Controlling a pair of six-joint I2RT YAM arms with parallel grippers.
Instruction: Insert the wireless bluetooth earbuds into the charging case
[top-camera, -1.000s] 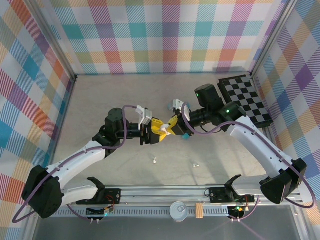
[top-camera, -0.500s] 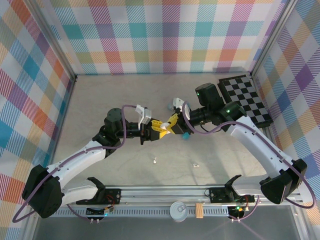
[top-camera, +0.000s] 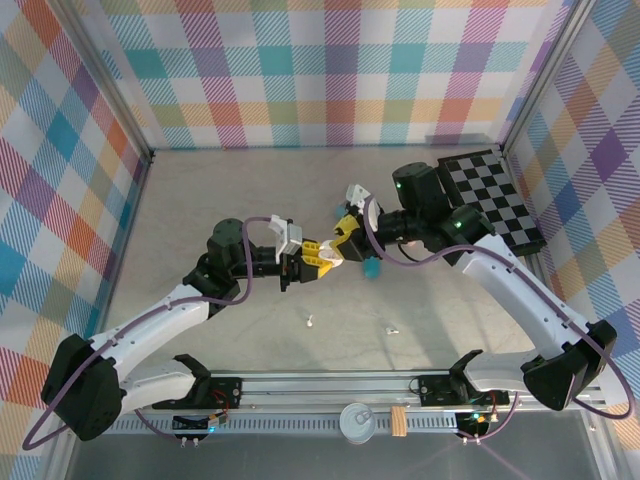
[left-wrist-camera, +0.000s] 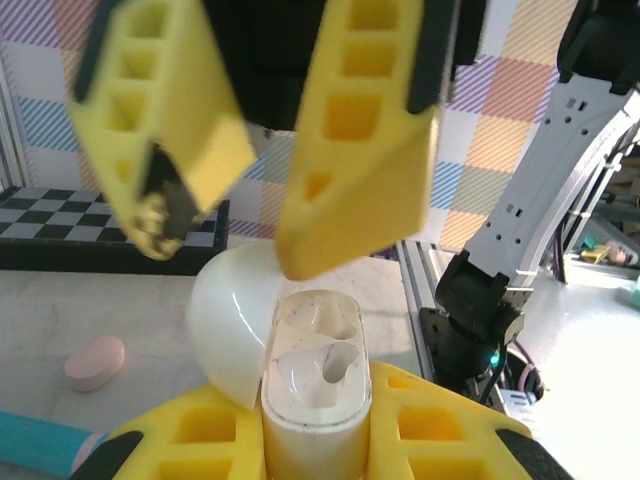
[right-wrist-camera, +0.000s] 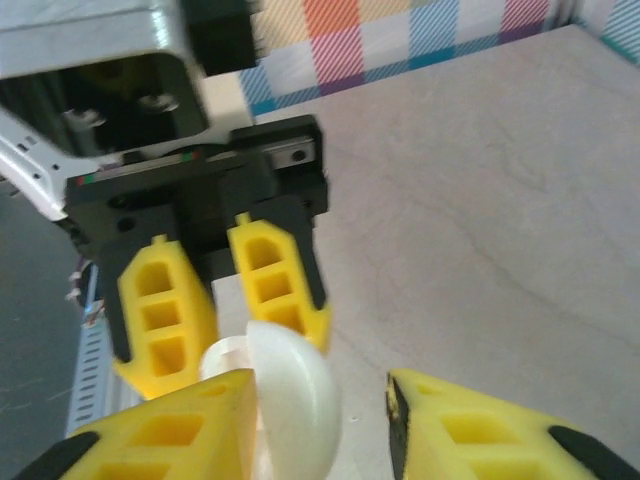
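A white charging case (left-wrist-camera: 312, 400) stands upright between my left gripper's (left-wrist-camera: 315, 445) yellow fingers, which are shut on its body. Its lid (left-wrist-camera: 228, 320) hangs open to the left and the wells show; I cannot tell whether an earbud sits inside. My right gripper (right-wrist-camera: 320, 430) hovers just past the case, open, with the lid (right-wrist-camera: 292, 400) against its left finger (right-wrist-camera: 170, 435). From above, both grippers meet over mid-table, the left gripper (top-camera: 322, 258) below the right gripper (top-camera: 346, 234). Two tiny white earbuds (top-camera: 311, 322) (top-camera: 389, 330) lie on the table nearer the arm bases.
A pink oval case (left-wrist-camera: 95, 362) and a long teal stick (left-wrist-camera: 40, 445) lie on the table below the grippers. A black-and-white checkerboard (top-camera: 497, 195) sits at the back right. Plaid walls enclose the table, and a metal rail (top-camera: 330, 385) runs along the near edge.
My left gripper closed on the white case. My right gripper, shut a second ago, opened and drew back slightly toward the far side.
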